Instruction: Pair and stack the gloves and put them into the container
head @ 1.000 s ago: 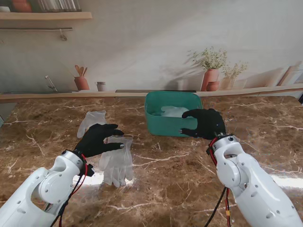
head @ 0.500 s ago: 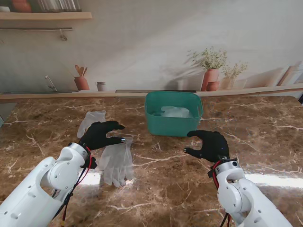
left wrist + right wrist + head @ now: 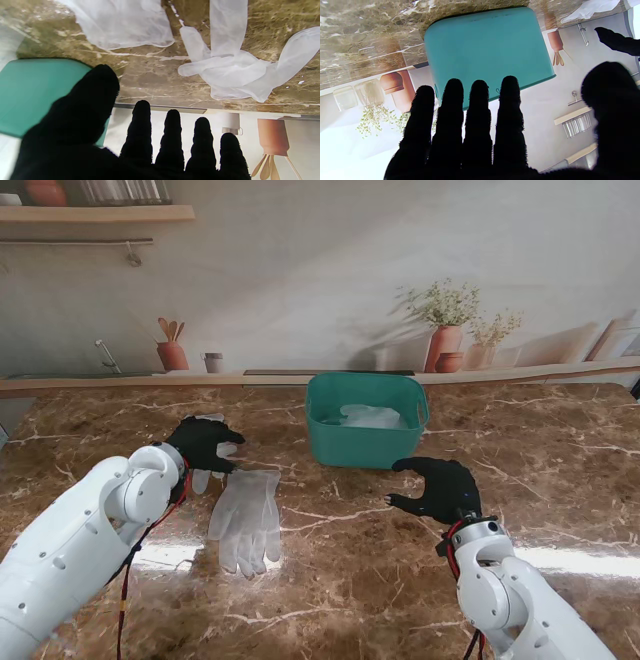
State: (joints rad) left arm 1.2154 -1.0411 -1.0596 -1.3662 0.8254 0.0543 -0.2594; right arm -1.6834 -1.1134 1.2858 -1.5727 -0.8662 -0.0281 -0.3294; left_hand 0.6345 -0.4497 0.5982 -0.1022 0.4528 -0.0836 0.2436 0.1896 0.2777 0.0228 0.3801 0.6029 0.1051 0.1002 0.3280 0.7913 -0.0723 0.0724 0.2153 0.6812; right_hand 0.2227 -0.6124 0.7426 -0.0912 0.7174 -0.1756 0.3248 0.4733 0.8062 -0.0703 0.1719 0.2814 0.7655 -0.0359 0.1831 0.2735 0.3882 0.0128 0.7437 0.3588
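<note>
Now, left to right, every place reckoned from the teal container (image 3: 365, 436):

Left hand: the left hand (image 3: 203, 444) is far to the container's left, fingers apart and empty, hovering over a crumpled glove (image 3: 200, 442); whether it touches the glove cannot be told.

Crumpled glove: thin translucent white film, bunched, its fingers splayed in several directions in the left wrist view (image 3: 240, 72); it lies farthest left of the container.

Flat glove: a second glove (image 3: 247, 515) lies between the crumpled one and the container, nearer to me than both, spread flat, long axis running from the far side toward me, fingers pointing toward me.

Key relation: the crumpled glove lies directly under the left hand, so that hand is much the nearer. I judge the coming move to be a pinch and lift, then a carry toward the flat glove to stack the pair.

Container: smooth teal plastic tub with rounded corners, already holding pale, filmy material.

Right hand: the right hand (image 3: 438, 488) is just right of the container's near corner, nearer to me, apart from it, fingers spread and empty.

Table: glossy brown marble (image 3: 560, 470) with white veins.
</note>
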